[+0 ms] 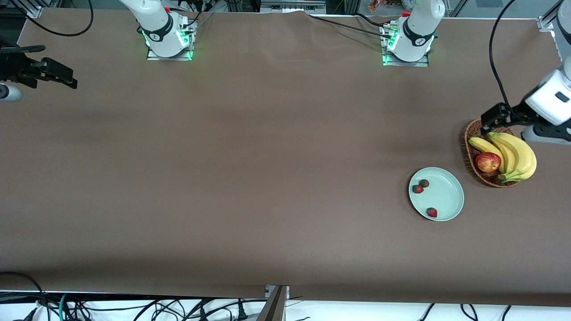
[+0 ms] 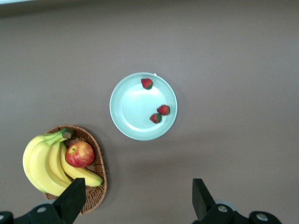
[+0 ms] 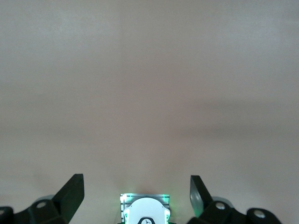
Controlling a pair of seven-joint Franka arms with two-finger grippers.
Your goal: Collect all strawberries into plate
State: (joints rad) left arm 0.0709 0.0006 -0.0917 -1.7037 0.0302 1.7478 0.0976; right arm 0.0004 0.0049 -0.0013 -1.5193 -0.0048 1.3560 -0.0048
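Front view: all three strawberries [image 1: 424, 183] lie in the plate [image 1: 450, 196]
On the plate, two berries sit at about ten o'clock, one at six. The left claw [image 1: 493, 117], fingers apart and empty, hangs over the wicker basket [image 1: 470, 147] of bananas [image 1: 517, 156] and apple [image 1: 487, 162] beside the plate; the right claw [image 1: 53, 73] waits, fingers apart, over the bare surface [image 1: 250, 169] at the right arm's end

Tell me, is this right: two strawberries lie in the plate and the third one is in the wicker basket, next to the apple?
Not quite. All three strawberries lie in the plate; none is in the wicker basket, which holds only the apple and bananas. The front view shows it.
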